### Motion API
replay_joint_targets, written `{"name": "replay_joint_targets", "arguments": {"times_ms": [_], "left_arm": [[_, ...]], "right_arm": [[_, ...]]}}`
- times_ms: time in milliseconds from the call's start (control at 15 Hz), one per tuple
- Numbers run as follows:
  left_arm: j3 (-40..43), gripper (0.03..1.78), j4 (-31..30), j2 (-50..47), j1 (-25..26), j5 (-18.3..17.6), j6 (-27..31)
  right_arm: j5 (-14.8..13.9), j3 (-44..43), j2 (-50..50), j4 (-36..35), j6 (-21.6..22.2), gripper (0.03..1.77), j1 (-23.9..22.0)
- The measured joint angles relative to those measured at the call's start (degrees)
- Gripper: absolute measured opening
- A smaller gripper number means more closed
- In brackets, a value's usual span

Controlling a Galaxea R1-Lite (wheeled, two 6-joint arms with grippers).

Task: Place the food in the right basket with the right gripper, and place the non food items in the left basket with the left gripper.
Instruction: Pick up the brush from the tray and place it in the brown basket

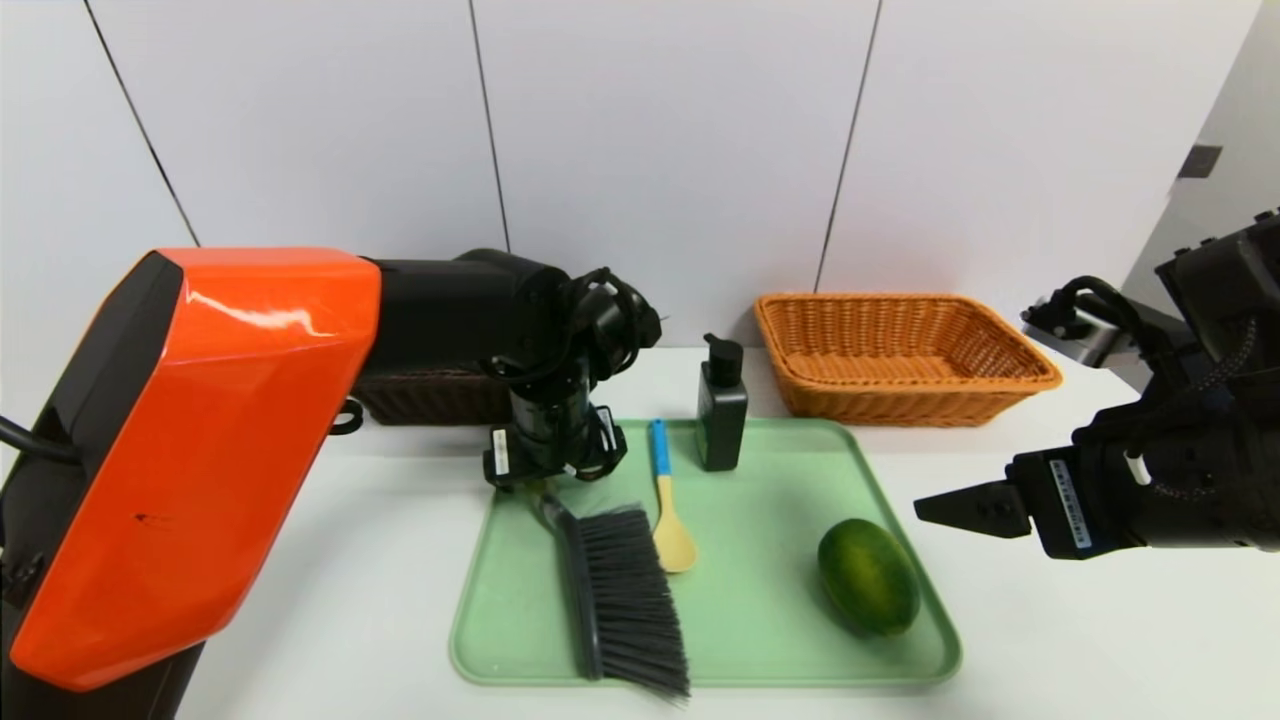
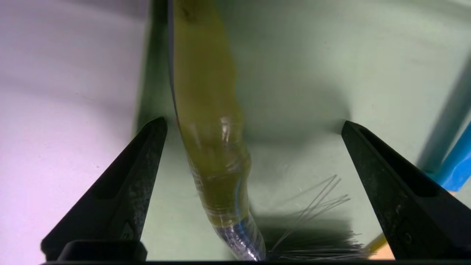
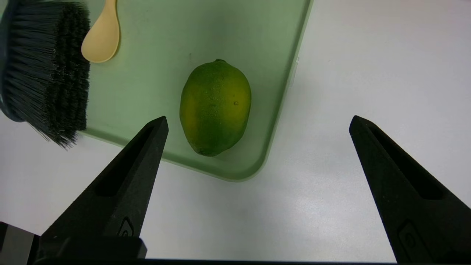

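The green food fruit (image 1: pixel 867 577) (image 3: pixel 215 106) lies at the near right of a light green tray (image 1: pixel 760 560). My right gripper (image 1: pixel 940 507) (image 3: pixel 257 119) hovers open over the table just right of the tray, holding nothing. The grey-bristled brush (image 1: pixel 620 590) lies at the tray's near left. My left gripper (image 1: pixel 548 470) (image 2: pixel 254 123) is low over its olive handle (image 2: pixel 206 110), open, a finger on either side. The blue-handled spoon (image 1: pixel 668 500) and the black pump bottle (image 1: pixel 721 405) are mid-tray. The orange-tan right basket (image 1: pixel 905 355) stands far right. The dark left basket (image 1: pixel 435 397) is mostly hidden behind my left arm.
The tray's raised rim (image 3: pixel 279 110) lies between the fruit and my right gripper. The orange shell of my left arm (image 1: pixel 200 450) fills the left of the head view. A white wall stands close behind both baskets.
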Motion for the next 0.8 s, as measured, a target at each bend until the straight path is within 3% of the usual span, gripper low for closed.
{"name": "replay_joint_targets", "arguments": {"times_ms": [467,533,800], "left_arm": [[0.0,1.69,-0.74,0.46,0.74,-0.04,0.93],[0.0,1.61,-0.77,0.6,0.74,-0.02,0.96],[0.0,1.03,-0.77,0.99,0.74,0.2,1.01]], "right_arm": [[0.0,0.33,-0.24,0.09,0.11,1.7,0.0],[0.0,0.35,-0.3,0.11,0.11,1.7,0.0],[0.05,0.38,-0.61,0.16,0.13,1.7,0.0]]}}
